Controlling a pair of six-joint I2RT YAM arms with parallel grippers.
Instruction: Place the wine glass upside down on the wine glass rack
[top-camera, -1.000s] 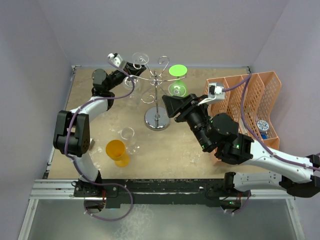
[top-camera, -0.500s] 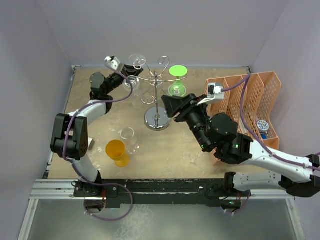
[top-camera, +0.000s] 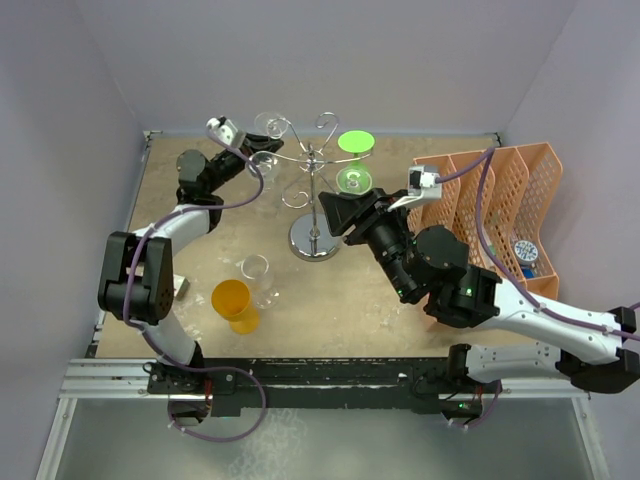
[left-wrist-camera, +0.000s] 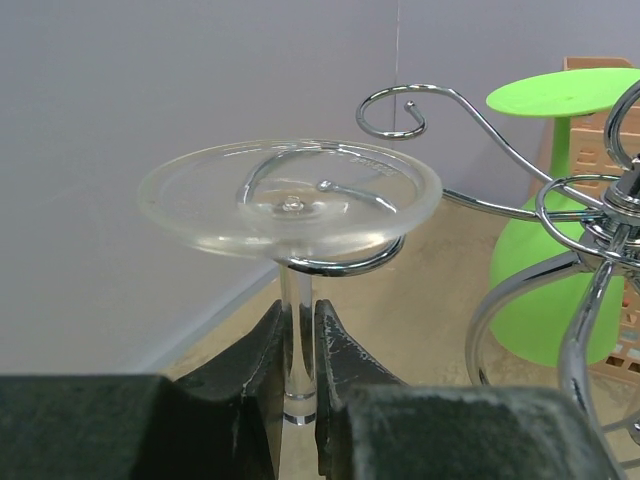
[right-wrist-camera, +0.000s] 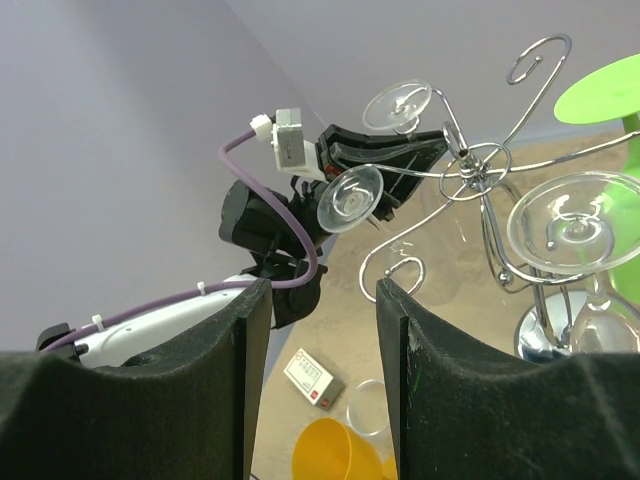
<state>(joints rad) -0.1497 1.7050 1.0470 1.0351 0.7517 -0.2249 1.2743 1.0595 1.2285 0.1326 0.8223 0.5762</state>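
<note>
A clear wine glass (left-wrist-camera: 290, 195) hangs upside down, its round foot on top and its stem between my left gripper's fingers (left-wrist-camera: 335, 350). My left gripper (left-wrist-camera: 298, 310) is shut on the stem just below a curled arm of the silver wine glass rack (left-wrist-camera: 612, 208). The foot sits over that wire loop. From above, the glass (top-camera: 270, 125) is at the rack's (top-camera: 314, 238) back-left arm, with the left gripper (top-camera: 256, 150) beside it. My right gripper (top-camera: 333, 208) is open and holds nothing, just right of the rack post. The right wrist view shows the held glass (right-wrist-camera: 396, 105) beyond its fingers (right-wrist-camera: 245, 370).
A green wine glass (top-camera: 354, 160) and another clear glass (right-wrist-camera: 575, 222) hang upside down on the rack. An orange cup (top-camera: 234, 303) and a clear cup (top-camera: 258, 272) stand near the front left, a small white box (right-wrist-camera: 313, 377) beside them. An orange lattice organiser (top-camera: 500, 190) lines the right side.
My left gripper has drawn slightly left and to the front with the wine glass, its foot now at the rack's outer loop. The right arm has edged a little left.
</note>
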